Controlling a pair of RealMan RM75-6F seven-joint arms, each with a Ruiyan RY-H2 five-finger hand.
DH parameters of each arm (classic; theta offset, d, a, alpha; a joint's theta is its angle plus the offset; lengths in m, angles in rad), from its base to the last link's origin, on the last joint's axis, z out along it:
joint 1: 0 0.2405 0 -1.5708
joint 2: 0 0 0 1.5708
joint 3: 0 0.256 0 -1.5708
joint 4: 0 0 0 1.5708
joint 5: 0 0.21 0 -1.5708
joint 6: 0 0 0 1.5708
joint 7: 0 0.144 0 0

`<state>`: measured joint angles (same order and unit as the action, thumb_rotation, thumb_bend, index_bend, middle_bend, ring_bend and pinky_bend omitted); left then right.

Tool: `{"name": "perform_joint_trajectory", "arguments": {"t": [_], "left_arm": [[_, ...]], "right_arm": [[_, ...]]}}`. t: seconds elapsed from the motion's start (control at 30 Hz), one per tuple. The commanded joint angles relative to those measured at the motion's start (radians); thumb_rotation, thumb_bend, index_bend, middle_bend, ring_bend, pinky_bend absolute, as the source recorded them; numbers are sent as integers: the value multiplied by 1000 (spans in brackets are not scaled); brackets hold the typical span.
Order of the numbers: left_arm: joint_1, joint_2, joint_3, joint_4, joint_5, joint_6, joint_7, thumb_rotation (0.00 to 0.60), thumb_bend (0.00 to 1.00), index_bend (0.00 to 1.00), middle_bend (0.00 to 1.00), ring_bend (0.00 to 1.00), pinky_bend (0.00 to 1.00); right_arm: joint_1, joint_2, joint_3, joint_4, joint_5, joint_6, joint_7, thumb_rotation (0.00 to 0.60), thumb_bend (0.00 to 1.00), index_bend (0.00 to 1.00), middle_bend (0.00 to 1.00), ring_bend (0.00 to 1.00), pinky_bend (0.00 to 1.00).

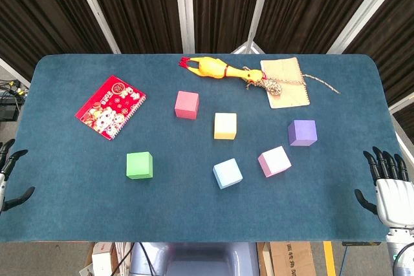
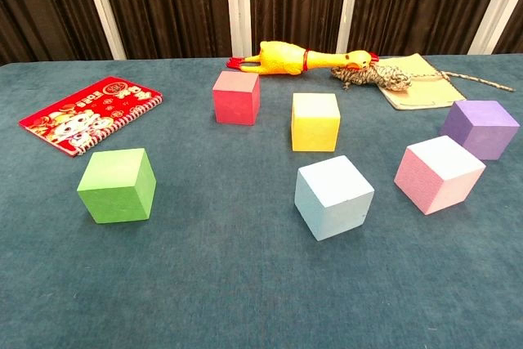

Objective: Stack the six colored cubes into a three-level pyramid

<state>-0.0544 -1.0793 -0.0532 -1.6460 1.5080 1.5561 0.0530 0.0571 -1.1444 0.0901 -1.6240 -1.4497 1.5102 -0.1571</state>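
Six cubes lie apart on the blue table (image 1: 77,198), none stacked: green (image 1: 139,165) (image 2: 118,185) at the left, red (image 1: 187,104) (image 2: 236,96) further back, yellow (image 1: 225,125) (image 2: 315,121) in the middle, light blue (image 1: 227,173) (image 2: 333,197) in front, pink (image 1: 274,161) (image 2: 438,173) and purple (image 1: 302,132) (image 2: 480,128) to the right. My left hand (image 1: 8,176) is at the table's left edge, fingers apart, holding nothing. My right hand (image 1: 388,184) hovers at the right edge, fingers spread and empty. Neither hand shows in the chest view.
A red spiral notebook (image 1: 110,106) (image 2: 91,114) lies at the back left. A yellow rubber chicken (image 1: 217,69) (image 2: 298,58) and a tan notepad (image 1: 285,81) (image 2: 415,79) with a grey string toy (image 2: 373,77) lie along the back.
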Motion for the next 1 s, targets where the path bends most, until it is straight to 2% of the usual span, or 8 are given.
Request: {"name": "perform_joint_trajectory", "arguments": {"t": [0.03, 1.0], "left_arm": [[-3, -1, 0, -3, -5, -10, -1, 600, 252, 192, 30, 0, 7], [-7, 15, -12, -8, -35, -30, -39, 600, 252, 189, 29, 0, 7]], "right_arm": [[-1, 1, -2, -1, 2, -2, -2, 600, 280, 112, 73, 70, 0], [-6, 16, -2, -23, 22, -15, 6, 600, 280, 112, 73, 70, 0]]}}
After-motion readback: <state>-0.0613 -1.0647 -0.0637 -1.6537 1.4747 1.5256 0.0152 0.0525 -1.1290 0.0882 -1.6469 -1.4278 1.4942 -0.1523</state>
